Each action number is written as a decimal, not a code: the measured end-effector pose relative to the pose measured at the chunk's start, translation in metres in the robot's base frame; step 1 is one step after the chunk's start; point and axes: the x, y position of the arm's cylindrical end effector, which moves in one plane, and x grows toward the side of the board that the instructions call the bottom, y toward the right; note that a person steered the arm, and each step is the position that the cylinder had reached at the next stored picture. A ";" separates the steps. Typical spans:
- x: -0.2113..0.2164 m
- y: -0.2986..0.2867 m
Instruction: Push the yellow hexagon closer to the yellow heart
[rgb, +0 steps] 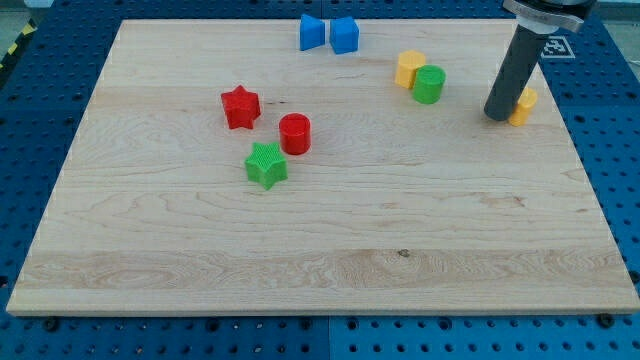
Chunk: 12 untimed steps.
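The dark rod comes down near the table's right edge, toward the top right corner, and my tip (497, 116) rests on the wood touching the left side of a small yellow block (523, 104), most of which is hidden behind the rod; from what shows I cannot tell its shape. There is no claw here to open or clench, only the bare rod end, holding nothing. Further along the top edge, left of the tip, a second yellow block (408, 68) sits touching a green cylinder (429, 84) that stands just in front of it. One of these two yellows is the hexagon and the other the heart, and I judge the one by the tip to be the heart, though that is a guess. What the next move turns on is plain: the two yellows lie apart along a line running left and slightly toward the top edge, and the tip stands between them, so it would have to come round behind the hexagon before pushing
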 end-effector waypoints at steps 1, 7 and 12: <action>0.002 -0.045; -0.074 -0.148; -0.091 -0.074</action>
